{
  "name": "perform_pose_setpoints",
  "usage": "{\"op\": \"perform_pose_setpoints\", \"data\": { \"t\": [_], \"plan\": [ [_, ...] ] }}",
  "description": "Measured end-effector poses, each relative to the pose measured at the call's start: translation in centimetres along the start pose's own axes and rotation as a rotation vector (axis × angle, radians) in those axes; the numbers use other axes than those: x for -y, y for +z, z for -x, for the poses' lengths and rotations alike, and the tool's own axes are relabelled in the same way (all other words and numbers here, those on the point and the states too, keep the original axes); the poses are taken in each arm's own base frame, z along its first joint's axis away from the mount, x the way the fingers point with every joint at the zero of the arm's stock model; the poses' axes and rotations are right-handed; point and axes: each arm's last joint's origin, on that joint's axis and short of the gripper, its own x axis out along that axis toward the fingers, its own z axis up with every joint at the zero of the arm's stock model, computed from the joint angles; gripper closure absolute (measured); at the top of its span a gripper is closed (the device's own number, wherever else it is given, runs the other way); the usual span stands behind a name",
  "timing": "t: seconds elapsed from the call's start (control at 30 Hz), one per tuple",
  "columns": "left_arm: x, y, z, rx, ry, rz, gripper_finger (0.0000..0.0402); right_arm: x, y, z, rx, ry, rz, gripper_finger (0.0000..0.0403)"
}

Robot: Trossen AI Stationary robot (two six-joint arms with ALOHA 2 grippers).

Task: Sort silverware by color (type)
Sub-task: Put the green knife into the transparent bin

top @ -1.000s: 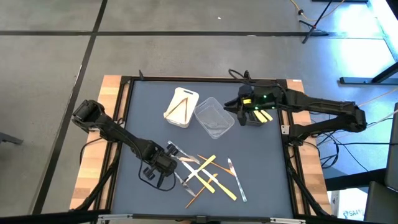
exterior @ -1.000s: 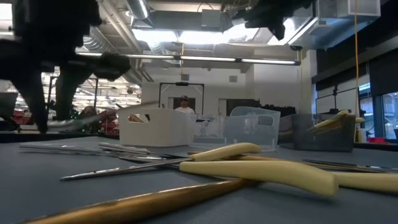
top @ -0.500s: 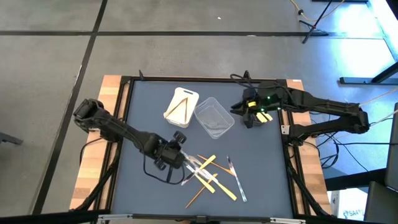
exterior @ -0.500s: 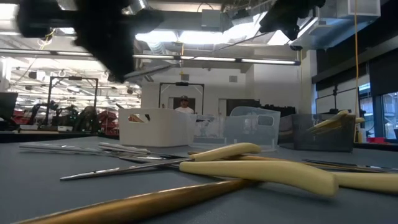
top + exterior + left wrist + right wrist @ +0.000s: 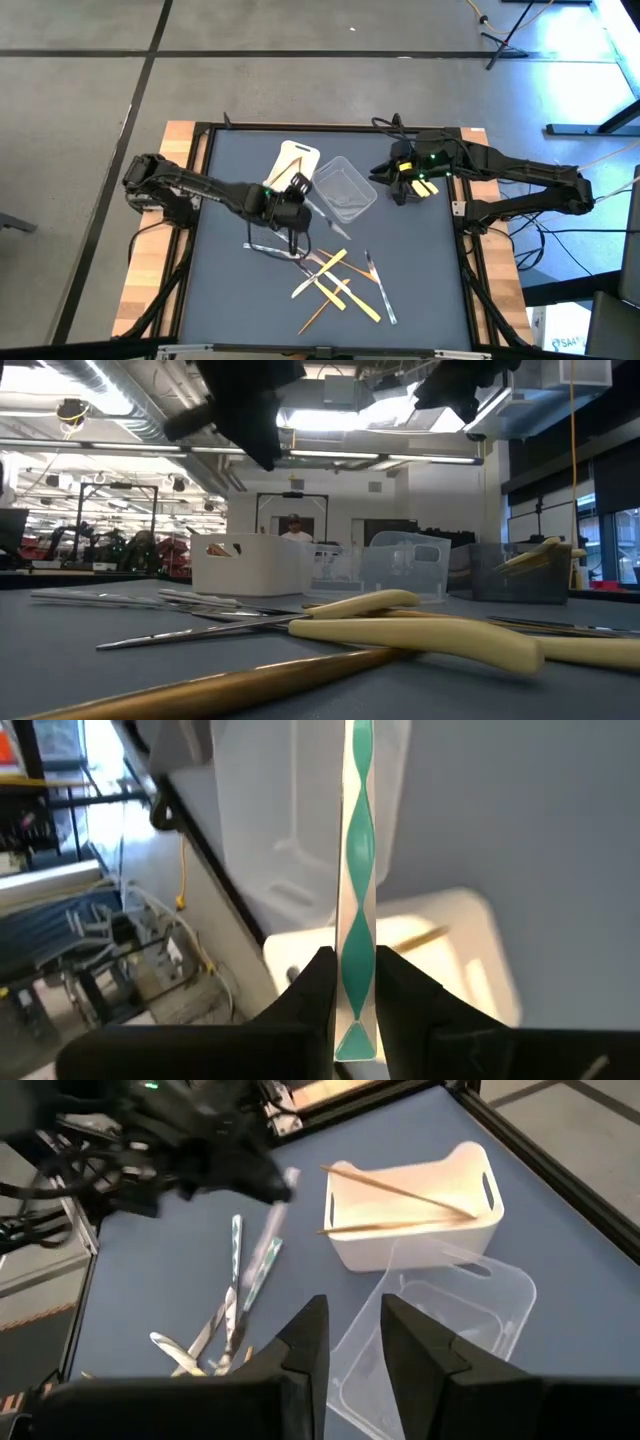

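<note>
My left gripper (image 5: 300, 197) hangs near the white tub (image 5: 292, 172) and the clear tub (image 5: 345, 190), shut on one teal-and-white patterned piece of silverware (image 5: 358, 840). That piece also shows in the high view (image 5: 328, 222), running from the gripper toward the table's right and near side. Wooden pieces (image 5: 400, 1205) lie in the white tub. My right gripper (image 5: 352, 1350) is open and empty above the dark grey tub, where yellow pieces (image 5: 425, 187) lie. A mixed pile of silverware (image 5: 335, 275) rests flat on the table. My left gripper pinches the patterned piece by one end (image 5: 354, 1010) between its two fingers. The piece runs straight out ahead along the fingers. It is lifted clear of the table, above the ground beside the two tubs. Which kind of utensil it is, I cannot tell.
Yellow, wooden and patterned pieces (image 5: 400, 625) are crossed over one another in the pile near the table's near edge. One patterned piece lies apart on the pile's right. The three tubs stand in a row at the far side. A person stands far back in the room.
My left gripper has risen from the left side of the pile and swung toward the far edge and somewhat right, up to the white and clear tubs, carrying the patterned piece lifted clear. The rest of the pile has stayed on the table.
</note>
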Motion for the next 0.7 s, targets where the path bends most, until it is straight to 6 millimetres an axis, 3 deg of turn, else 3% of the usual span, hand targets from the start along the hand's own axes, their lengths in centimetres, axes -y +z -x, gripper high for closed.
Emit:
{"op": "perform_pose_setpoints", "data": {
  "t": [0.23, 0.47, 0.7],
  "plan": [
    [-2.5, -2.3, -2.5, -0.078, 0.017, 0.022, 0.0360, -0.1, 0.4, 0.0, 0.043, 0.010, 0.005, 0.0322],
    [-4.6, -4.8, -4.5, -0.141, 0.017, -0.062, 0.0360, -0.2, 0.8, 0.0, 0.080, 0.018, 0.016, 0.0322],
    [-6.5, -6.2, -6.0, -0.088, 0.032, -0.073, 0.0360, -0.1, 0.9, -0.8, 0.079, 0.026, 0.017, 0.0322]
  ]
}}
